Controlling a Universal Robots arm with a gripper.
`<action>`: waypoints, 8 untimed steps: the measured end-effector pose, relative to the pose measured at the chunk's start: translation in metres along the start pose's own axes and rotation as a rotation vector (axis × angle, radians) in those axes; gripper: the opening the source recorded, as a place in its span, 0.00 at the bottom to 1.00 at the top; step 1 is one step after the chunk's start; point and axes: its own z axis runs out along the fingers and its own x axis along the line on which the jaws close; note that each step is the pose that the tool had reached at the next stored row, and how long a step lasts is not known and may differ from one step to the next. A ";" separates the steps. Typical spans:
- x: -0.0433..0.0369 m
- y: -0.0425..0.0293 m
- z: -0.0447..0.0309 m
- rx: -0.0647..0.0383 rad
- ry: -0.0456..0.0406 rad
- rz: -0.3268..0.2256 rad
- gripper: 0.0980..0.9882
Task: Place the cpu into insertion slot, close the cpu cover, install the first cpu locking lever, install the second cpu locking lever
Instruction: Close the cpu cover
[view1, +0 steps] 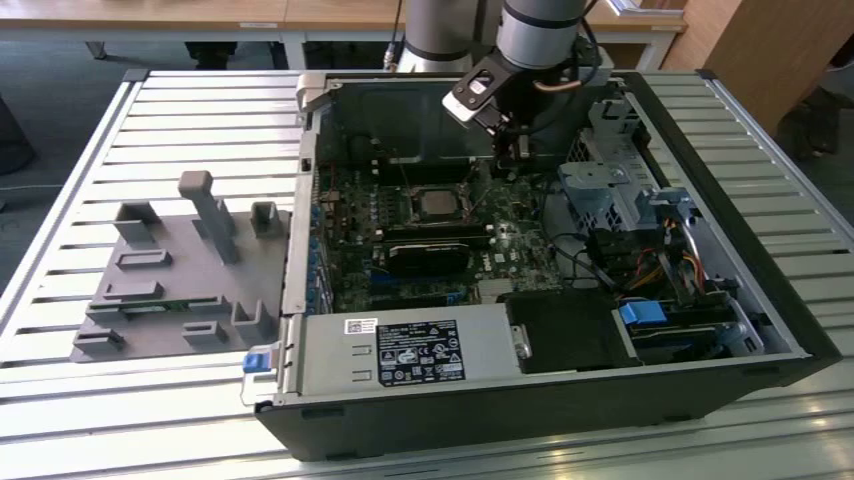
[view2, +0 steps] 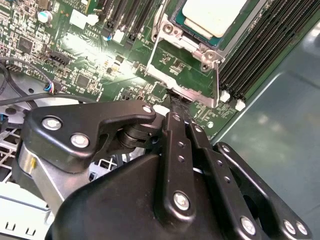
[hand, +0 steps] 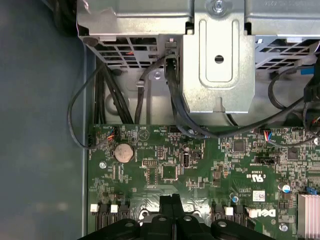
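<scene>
The cpu (view1: 437, 203) (view2: 212, 15), a pale silvery square, lies in the insertion slot (view1: 412, 201) (view2: 167, 30) on the green motherboard. In the second wrist view the cpu cover (view2: 156, 55), a thin silvery frame, stands swung open off the slot, with green board showing through its window. My gripper (view1: 514, 162) (view2: 175, 102) (hand: 170, 202) is down inside the case on the exterior view's right of the slot. Its black fingers are pressed together, and their tips sit at the cover's free edge. They do not pinch that edge.
The open computer case lies on a slatted metal table. A black-labelled power supply box (view1: 414, 355) fills its near side, and a black heatsink block (view1: 427, 250) sits beside the slot. A metal drive cage (view1: 601, 190) (hand: 217, 55) with cables is close by. A grey fixture plate (view1: 174, 270) lies outside.
</scene>
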 end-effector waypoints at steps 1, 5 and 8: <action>0.0000 -0.0010 0.0000 0.000 -0.0001 0.000 0.01; 0.0000 -0.0055 0.0000 0.000 0.0000 0.000 0.01; -0.0001 -0.0081 0.0000 0.000 0.0001 0.000 0.01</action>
